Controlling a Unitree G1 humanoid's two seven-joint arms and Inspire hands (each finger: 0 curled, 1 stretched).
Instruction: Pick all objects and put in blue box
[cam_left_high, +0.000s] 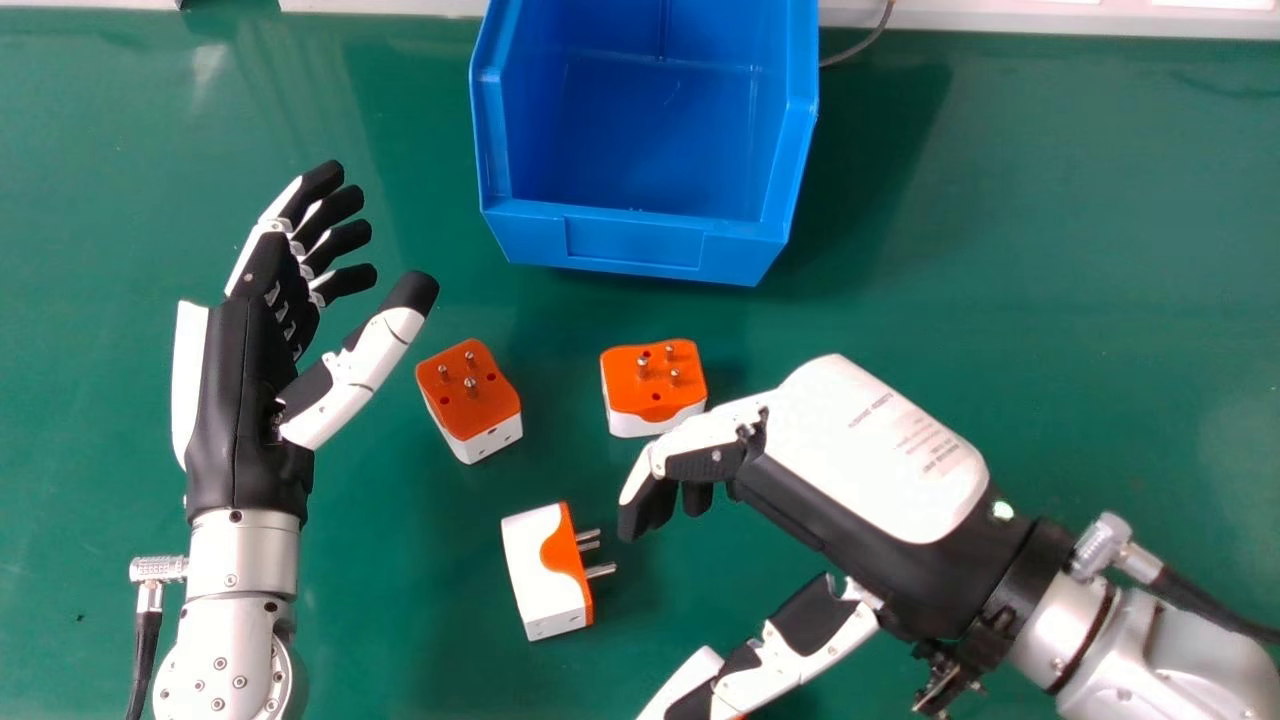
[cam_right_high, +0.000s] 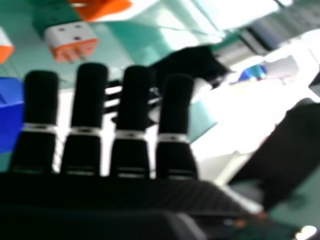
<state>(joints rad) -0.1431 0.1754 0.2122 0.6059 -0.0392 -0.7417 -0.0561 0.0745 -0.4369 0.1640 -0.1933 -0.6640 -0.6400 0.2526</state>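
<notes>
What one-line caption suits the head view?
Orange-and-white plug adapters on a green table, blue box beyond, the robot's left hand and right hand open.

Plug adapters: you have three in plain sight, one toward your left (cam_left_high: 492, 402), one just in front of the box (cam_left_high: 655, 398) and one nearer you (cam_left_high: 545, 580).
Orange patch (cam_left_high: 738, 716): you can see one at the near edge, too little to tell whether it makes a fourth adapter.
Metal pins (cam_left_high: 601, 571): you can count three on each of the three adapters, nine in all.
Blue box (cam_left_high: 635, 245): you have one.
Hands: you have two, the left hand (cam_left_high: 245, 400) and the right hand (cam_left_high: 870, 450).
Bench (cam_left_high: 1050, 300): you have one, green.
</notes>
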